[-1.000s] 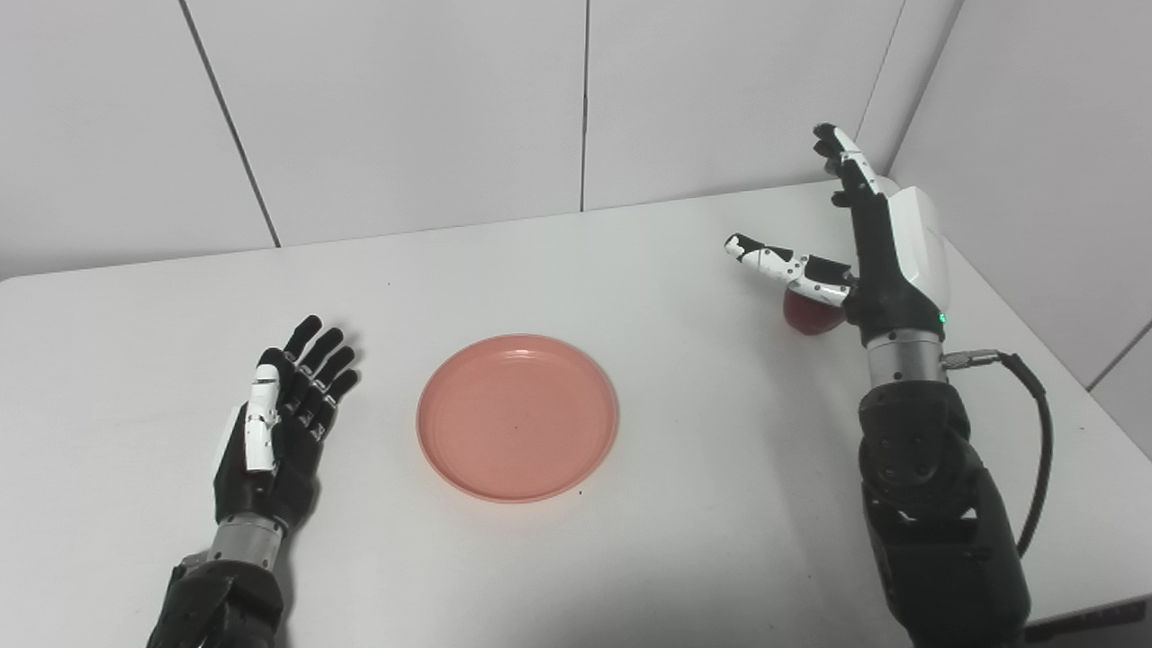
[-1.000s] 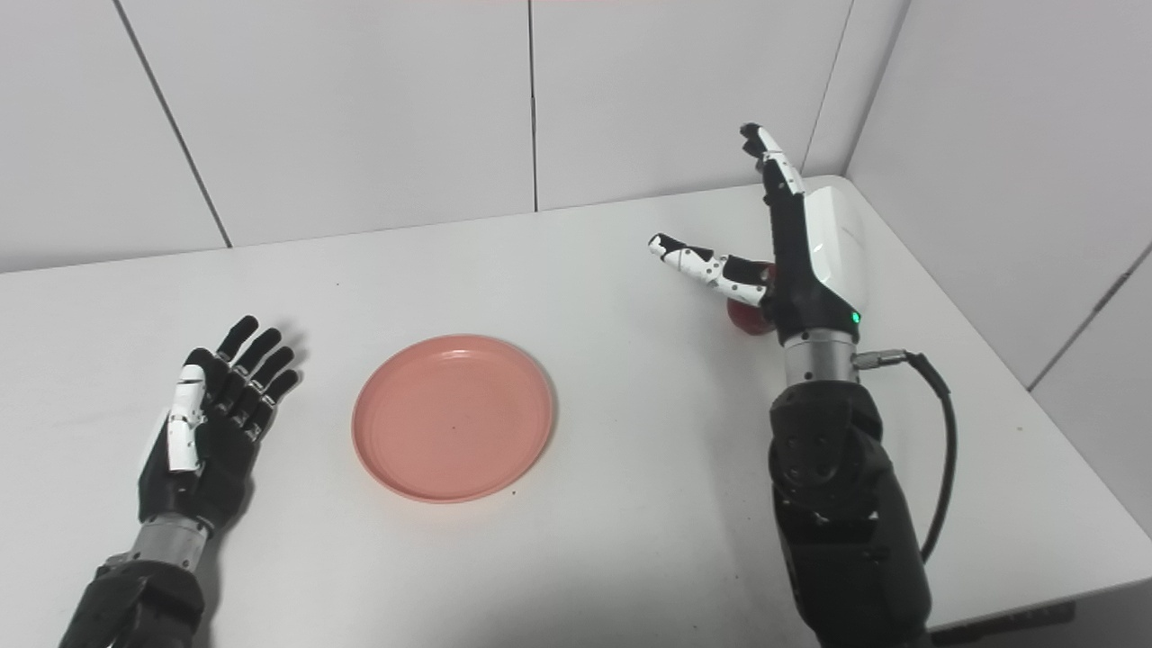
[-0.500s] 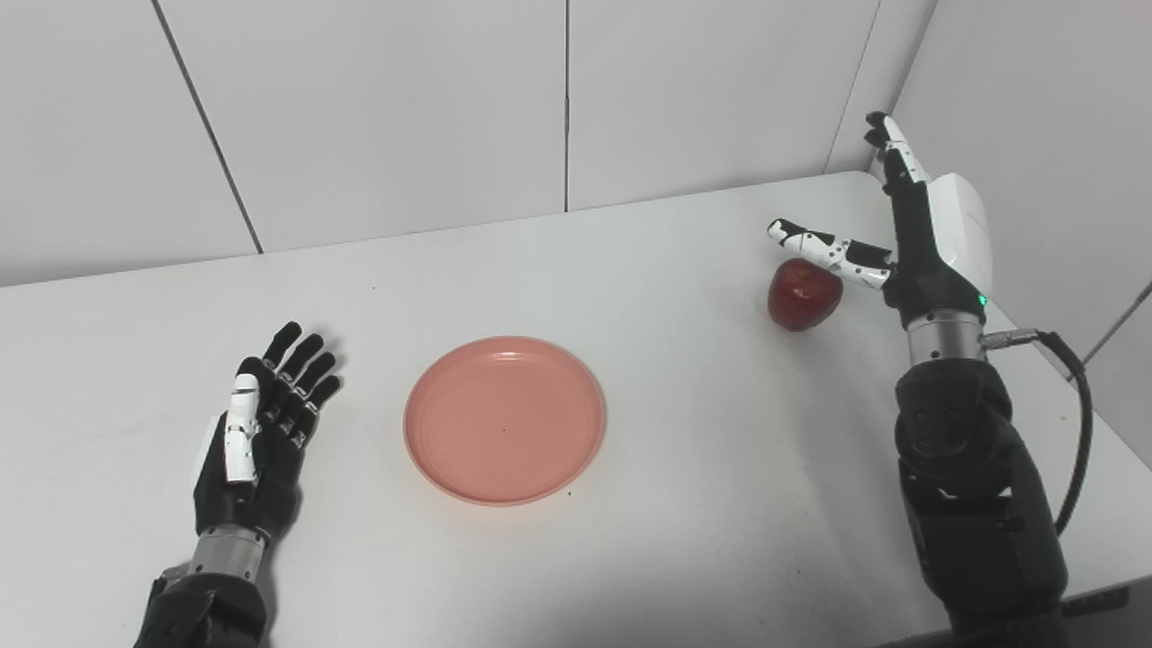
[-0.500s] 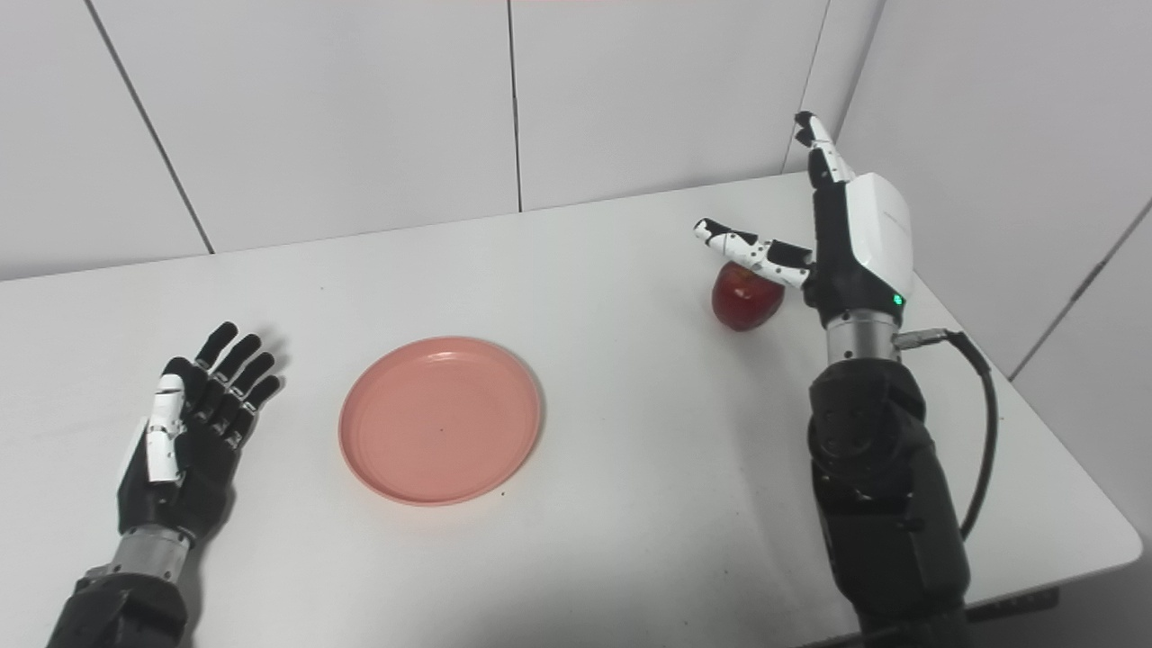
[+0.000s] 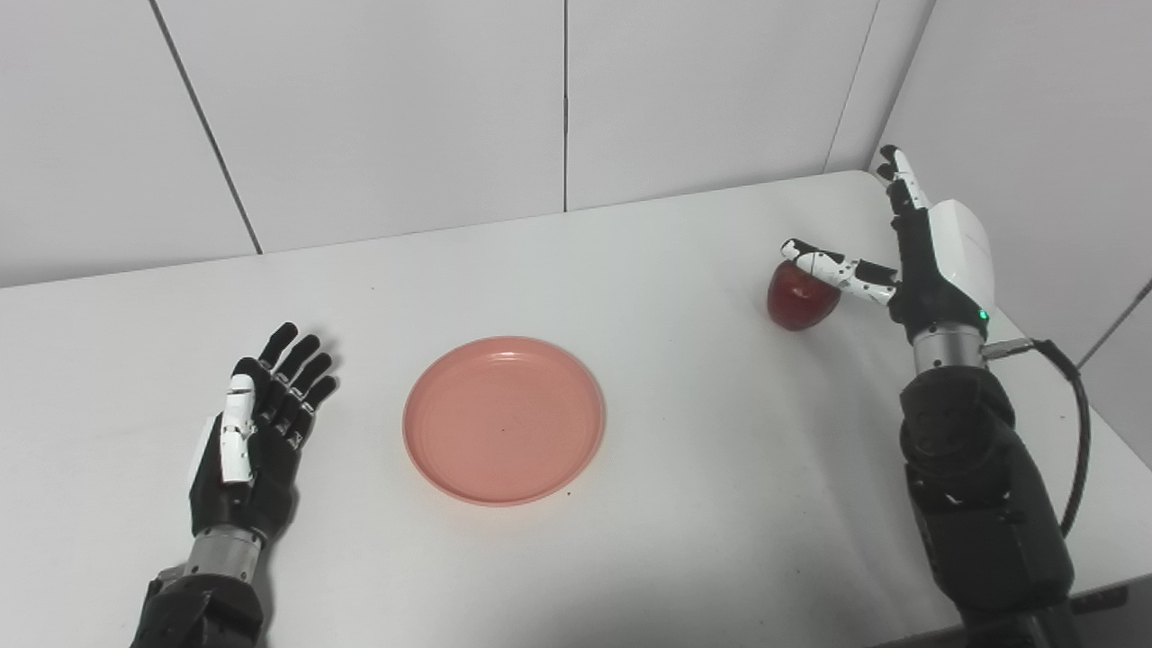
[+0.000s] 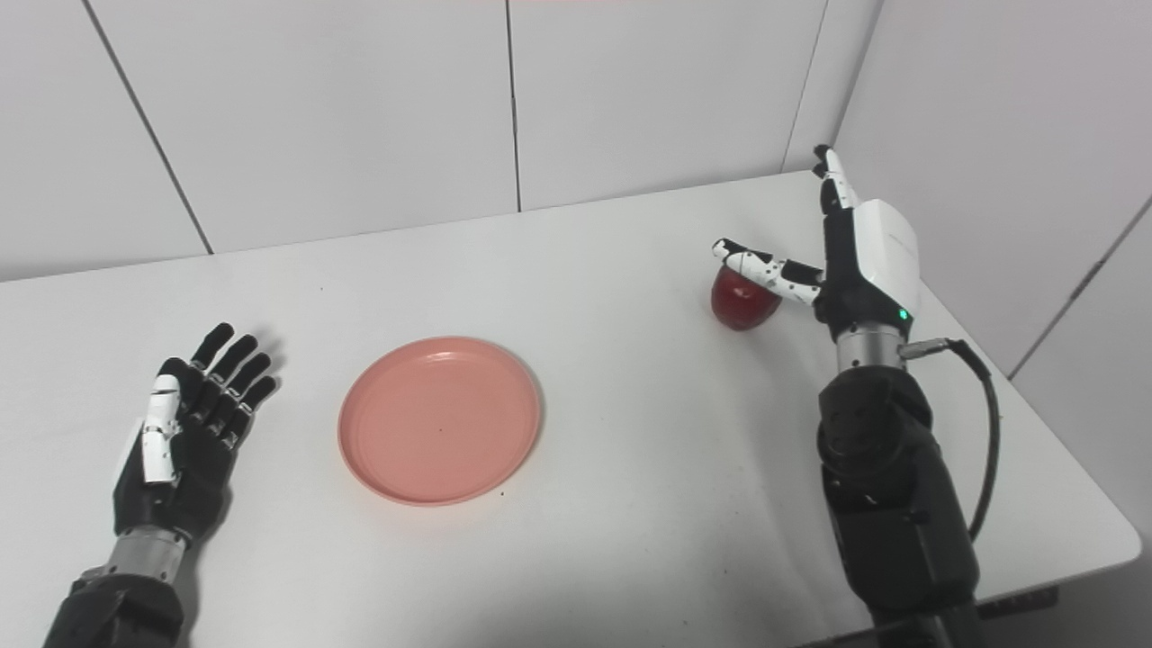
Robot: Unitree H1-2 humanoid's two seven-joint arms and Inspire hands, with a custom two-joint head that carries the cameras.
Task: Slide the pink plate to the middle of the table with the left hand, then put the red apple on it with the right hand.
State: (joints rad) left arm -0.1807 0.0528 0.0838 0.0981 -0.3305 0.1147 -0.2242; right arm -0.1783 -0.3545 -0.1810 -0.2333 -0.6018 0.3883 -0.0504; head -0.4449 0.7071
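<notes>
The pink plate (image 5: 504,419) is seen at frame centre on the table (image 5: 684,486). The red apple (image 5: 800,297) sits at right — beside the spread, empty right hand (image 5: 927,261). The left hand (image 5: 256,427) lies flat and empty at lower left, fingers apart.

Plate (image 5: 504,419) is looking like smooth pink plastic, semi-gloss. Apple (image 5: 799,299) is showing glossy red skin. Table (image 5: 684,450) around the plate is reading as matt white. Right hand (image 5: 918,261) by the apple is wearing glossy white shell, metal wrist.
</notes>
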